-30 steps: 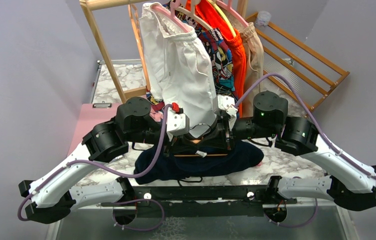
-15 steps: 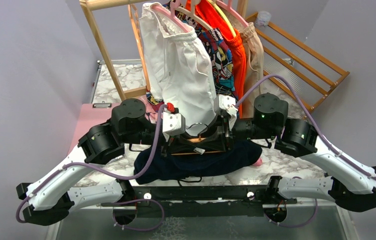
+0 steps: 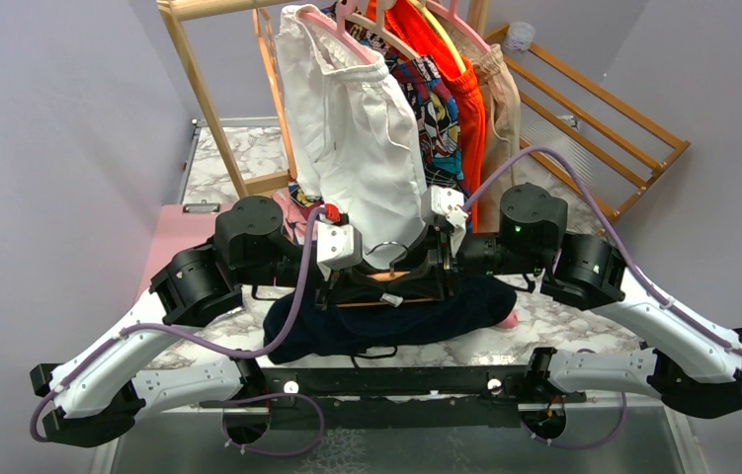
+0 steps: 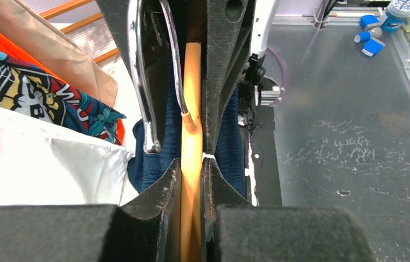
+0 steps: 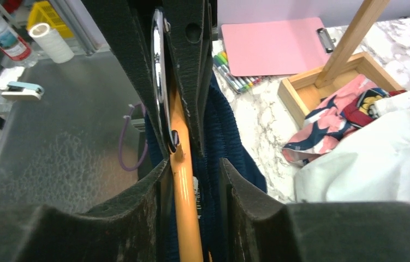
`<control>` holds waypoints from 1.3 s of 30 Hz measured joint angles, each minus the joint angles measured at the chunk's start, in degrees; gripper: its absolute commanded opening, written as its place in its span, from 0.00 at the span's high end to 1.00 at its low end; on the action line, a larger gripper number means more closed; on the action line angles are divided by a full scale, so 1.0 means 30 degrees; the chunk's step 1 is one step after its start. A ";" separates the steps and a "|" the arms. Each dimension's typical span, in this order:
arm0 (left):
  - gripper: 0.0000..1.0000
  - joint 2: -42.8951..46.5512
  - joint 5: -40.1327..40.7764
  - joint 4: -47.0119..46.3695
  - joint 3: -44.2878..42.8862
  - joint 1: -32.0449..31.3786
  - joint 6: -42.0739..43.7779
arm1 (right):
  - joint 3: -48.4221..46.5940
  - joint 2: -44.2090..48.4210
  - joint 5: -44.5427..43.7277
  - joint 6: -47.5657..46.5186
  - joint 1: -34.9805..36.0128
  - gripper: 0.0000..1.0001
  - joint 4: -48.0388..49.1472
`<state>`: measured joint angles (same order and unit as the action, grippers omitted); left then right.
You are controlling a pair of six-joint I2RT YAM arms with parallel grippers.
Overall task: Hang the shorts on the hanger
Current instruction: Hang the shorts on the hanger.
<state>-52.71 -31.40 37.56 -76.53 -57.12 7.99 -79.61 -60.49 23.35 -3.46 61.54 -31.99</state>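
Note:
The orange-tan wooden hanger (image 3: 386, 302) hangs level between my two grippers above the table, its chrome hook (image 3: 387, 250) pointing towards the rack. The navy shorts (image 3: 386, 324) have their waistband around the hanger and hang down to the marble table. My left gripper (image 4: 191, 164) is shut on the hanger's wood (image 4: 191, 142), with navy fabric (image 4: 227, 136) beside it. My right gripper (image 5: 194, 164) is open. The hanger bar (image 5: 183, 185) lies against one finger, and shorts fabric (image 5: 213, 136) fills the gap to the other.
Just behind the grippers a wooden rack (image 3: 204, 89) carries white shorts (image 3: 357, 128), patterned clothes and orange shorts (image 3: 460, 99) on pink hangers. A second wooden frame (image 3: 604, 128) leans at the back right. A pink clipboard (image 5: 279, 46) and markers (image 5: 235, 76) lie on the table's left side.
My right gripper's jaws have opened off the hanger. The left arm has drawn slightly left, still gripping. The hanger and shorts have risen a little.

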 measured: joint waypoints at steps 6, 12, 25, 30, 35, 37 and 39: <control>1.00 -0.0051 -0.0197 0.0102 0.0000 0.0000 0.0146 | 0.0000 -0.0029 0.1013 -0.0036 0.0102 0.99 -0.0138; 0.46 -0.0044 0.0015 -0.0087 0.0000 -0.0007 0.0204 | 0.0248 0.0291 0.0670 -0.0058 0.0124 0.99 0.0102; 0.31 0.3847 0.4044 -0.1508 0.0022 0.0000 -0.0044 | 0.0954 0.2885 -0.2871 0.0015 0.0000 0.99 -0.1129; 0.40 0.5712 0.5595 -0.1559 0.0532 0.0000 -0.0102 | 0.0568 0.3242 -0.2951 0.0153 -0.0007 0.99 -0.2135; 0.45 0.6280 0.6732 -0.1428 0.1472 0.0000 -0.0131 | -0.0160 0.3417 -0.2936 0.0219 -0.0007 0.99 -0.2841; 0.45 0.6273 0.6958 -0.1275 0.1690 0.0000 -0.0138 | -0.0393 0.3526 -0.2914 0.0299 -0.0007 0.99 -0.2885; 0.45 0.6280 0.7191 -0.1107 0.1880 0.0000 -0.0138 | -0.0627 0.3643 -0.2885 0.0372 -0.0007 0.99 -0.2900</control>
<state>-33.87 -9.82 34.24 -70.89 -57.12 7.57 -81.49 -49.56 14.70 -2.35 61.52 -40.69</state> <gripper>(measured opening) 0.550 0.114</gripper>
